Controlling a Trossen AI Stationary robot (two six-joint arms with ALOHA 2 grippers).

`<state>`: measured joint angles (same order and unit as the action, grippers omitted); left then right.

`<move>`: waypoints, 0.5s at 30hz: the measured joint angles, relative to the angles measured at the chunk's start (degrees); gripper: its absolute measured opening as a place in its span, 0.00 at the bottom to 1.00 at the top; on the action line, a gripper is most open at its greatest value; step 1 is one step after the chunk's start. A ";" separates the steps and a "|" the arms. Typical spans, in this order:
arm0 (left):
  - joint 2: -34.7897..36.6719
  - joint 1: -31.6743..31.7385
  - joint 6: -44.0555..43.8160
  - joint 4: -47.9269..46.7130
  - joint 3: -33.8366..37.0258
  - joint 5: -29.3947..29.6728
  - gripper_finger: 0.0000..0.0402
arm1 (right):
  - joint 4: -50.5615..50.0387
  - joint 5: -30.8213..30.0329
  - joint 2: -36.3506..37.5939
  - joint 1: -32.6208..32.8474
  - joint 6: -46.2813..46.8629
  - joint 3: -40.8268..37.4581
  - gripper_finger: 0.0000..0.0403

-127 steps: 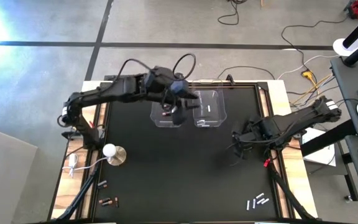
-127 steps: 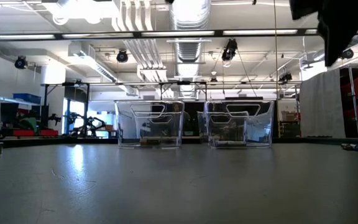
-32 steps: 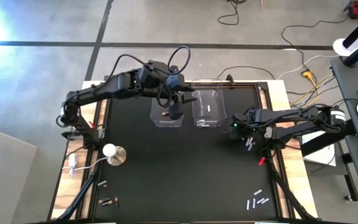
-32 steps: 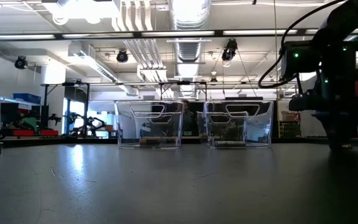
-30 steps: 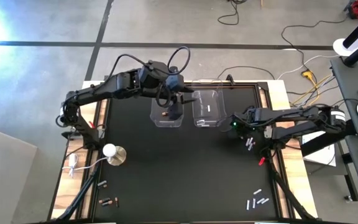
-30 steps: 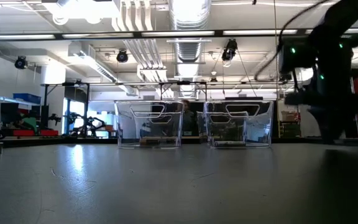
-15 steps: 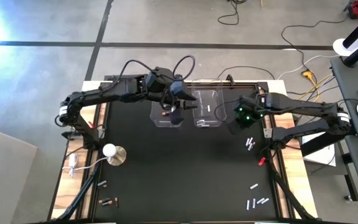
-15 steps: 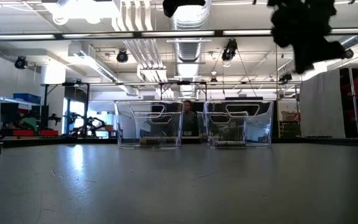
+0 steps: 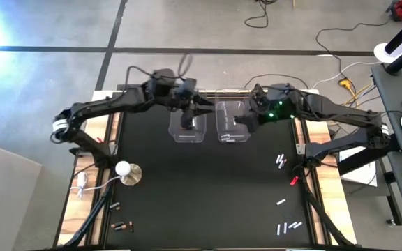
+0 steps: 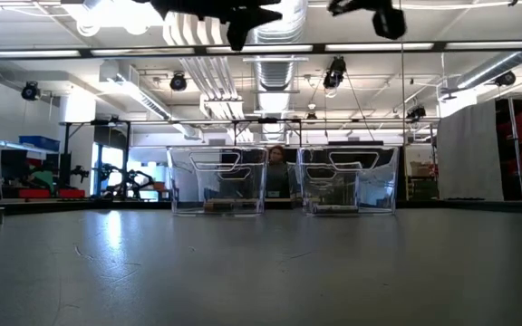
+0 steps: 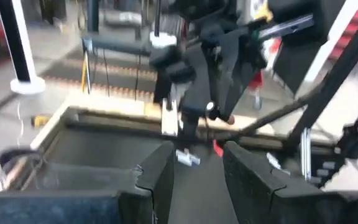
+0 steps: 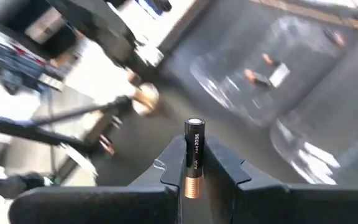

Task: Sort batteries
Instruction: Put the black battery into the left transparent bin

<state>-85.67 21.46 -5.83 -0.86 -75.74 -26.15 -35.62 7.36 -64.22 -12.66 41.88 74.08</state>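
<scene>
battery [image 12: 192, 155] | clamped upright in right tool [image 12: 194, 167] (copper end down)

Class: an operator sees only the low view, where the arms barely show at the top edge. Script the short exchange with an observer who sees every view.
Operator: Is the right gripper carrying anything?
Observer: Yes. The right gripper is shut on a dark battery with a copper end.
Operator: And the left gripper?
Observer: The left gripper is open, with nothing between its fingers.
</scene>
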 joint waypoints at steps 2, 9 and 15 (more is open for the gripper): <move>3.03 0.82 -2.46 6.29 3.90 -0.06 0.29 | 4.51 -0.01 -1.37 -0.32 -0.94 0.81 0.08; 9.13 2.32 -13.80 22.90 15.22 0.01 0.30 | 17.01 0.05 -9.06 -1.25 -7.28 5.79 0.08; 10.91 2.41 -19.15 24.01 18.41 -0.04 0.38 | 17.91 0.12 -16.44 -1.42 -14.25 15.47 0.08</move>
<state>-74.76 23.87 -24.97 23.15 -57.33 -26.20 -17.71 7.48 -80.66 -14.09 27.64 89.55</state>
